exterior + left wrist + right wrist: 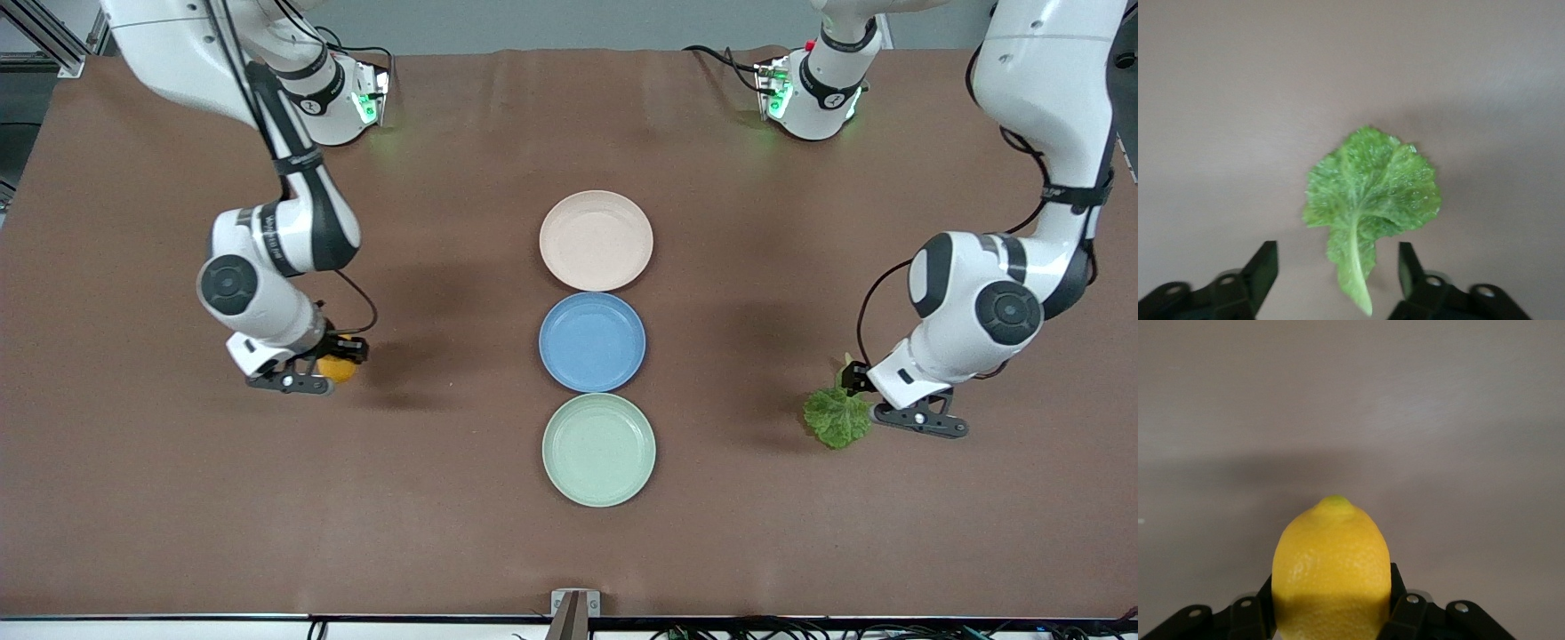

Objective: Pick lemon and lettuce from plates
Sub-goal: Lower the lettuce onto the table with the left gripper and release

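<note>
The lemon [336, 368] is between the fingers of my right gripper [342, 357], low over the brown table toward the right arm's end. In the right wrist view the lemon [1331, 567] fills the gap of that gripper [1331, 590], with both fingers against its sides. The lettuce [837, 418] lies flat on the table toward the left arm's end. My left gripper [851, 389] is open at its stem end. In the left wrist view the fingers of this gripper [1337, 257] stand apart on either side of the lettuce's [1371, 190] stem without touching it. The beige-pink plate [596, 240] and the mint green plate [598, 450] are bare.
A blue plate [592, 342], also bare, sits between the other two in a row down the table's middle. The arm bases [813, 89] stand along the edge farthest from the front camera.
</note>
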